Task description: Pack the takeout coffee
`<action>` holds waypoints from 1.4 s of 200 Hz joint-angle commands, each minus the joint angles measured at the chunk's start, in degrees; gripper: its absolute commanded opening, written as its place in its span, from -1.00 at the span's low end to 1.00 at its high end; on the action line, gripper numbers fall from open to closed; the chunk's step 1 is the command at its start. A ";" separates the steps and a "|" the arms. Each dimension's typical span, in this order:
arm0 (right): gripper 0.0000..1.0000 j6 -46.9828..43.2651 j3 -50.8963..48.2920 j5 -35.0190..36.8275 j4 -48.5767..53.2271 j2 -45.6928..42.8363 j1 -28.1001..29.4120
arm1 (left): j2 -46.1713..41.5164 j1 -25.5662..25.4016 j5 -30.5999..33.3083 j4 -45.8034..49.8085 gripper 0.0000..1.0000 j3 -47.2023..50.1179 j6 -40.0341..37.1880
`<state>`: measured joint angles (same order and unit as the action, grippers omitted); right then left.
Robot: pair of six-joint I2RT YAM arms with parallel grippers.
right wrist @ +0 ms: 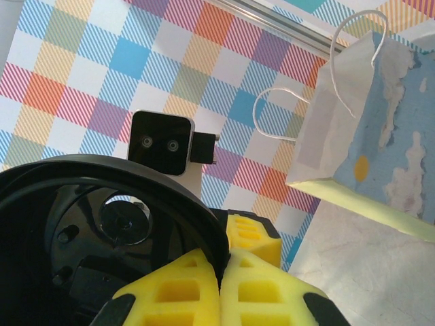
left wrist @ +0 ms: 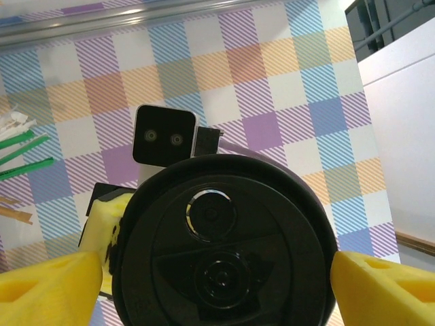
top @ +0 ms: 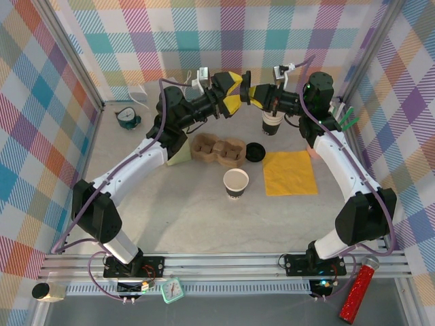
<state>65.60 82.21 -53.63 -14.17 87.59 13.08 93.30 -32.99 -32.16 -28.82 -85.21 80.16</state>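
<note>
Right pincer [right wrist: 221, 272]: closed, its yellow fingers pinching the rim of the takeout coffee's black lid [left wrist: 224, 251].
Left pincer [top: 235, 94]: spread wide, one yellow finger [left wrist: 47, 282] on each side of the lid; a thin gap shows at one finger, and at the other I cannot tell whether it touches.
Lid: held in the air on edge over the back of the counter [top: 190, 217], between the two pincers, its glossy top facing the left wrist camera and its hollow underside facing the right.
Black cup [top: 272, 123]: upright on the counter under the right arm, cream rim showing.
Pulp carrier [top: 217, 149]: on the counter near the middle, a second black lid [top: 255, 151] lying just beside it.
Open cup [top: 236, 183]: standing in front of the carrier.
Yellow napkin [top: 290, 172]: flat on the counter, right of the open cup.
Paper bag [right wrist: 367, 122]: pale, with white cord handles, near the checked wall.
</note>
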 commanded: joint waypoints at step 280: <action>0.86 -8.65 -0.24 0.74 10.36 -1.54 -1.48 | -1.12 -0.80 -5.38 2.48 0.37 -2.43 -4.83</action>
<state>61.89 82.56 -54.41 -8.60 88.79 12.69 94.32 -33.26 -36.60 -30.37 -86.41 79.90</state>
